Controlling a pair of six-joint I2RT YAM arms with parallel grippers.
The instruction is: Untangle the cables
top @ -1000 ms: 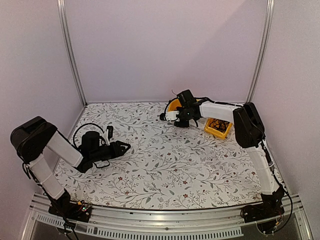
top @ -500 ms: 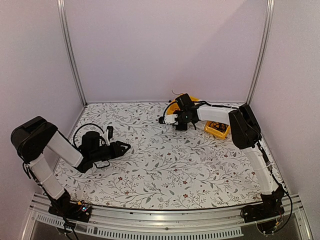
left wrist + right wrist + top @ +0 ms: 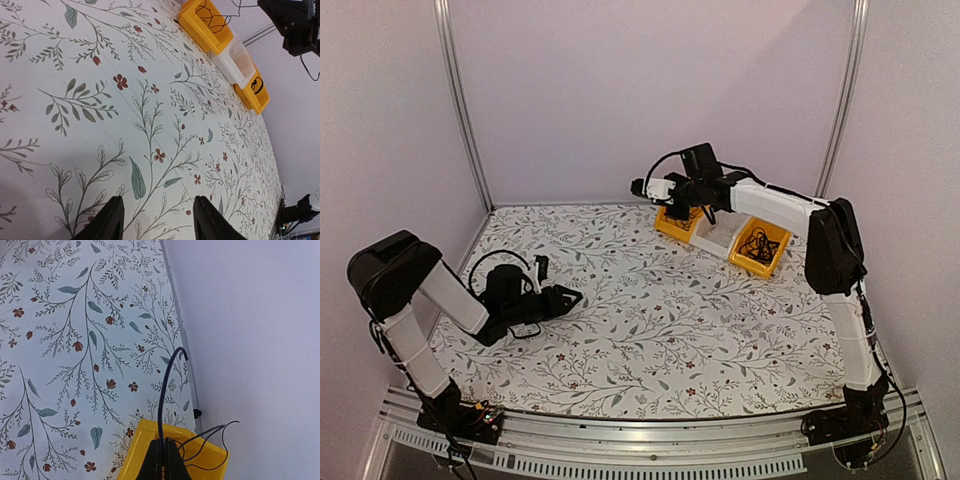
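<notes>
Pinching a very thin black wire between fully closed fingers, the right claw hangs above the corner of a yellow plastic bin at the bottom of its wrist view, the wire arcing upward. A scribbly clump of more thin black wires lies in the other yellow bin, right of centre in the overhead view. The left claw sits low over the floral-patterned counter, fingers well apart, holding nothing.

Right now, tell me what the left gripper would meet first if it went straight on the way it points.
Probably the floral table: the left gripper hangs low, open, with nothing lying ahead of it. The row of bins sits far off, right of that line; depth is unclear.
</notes>
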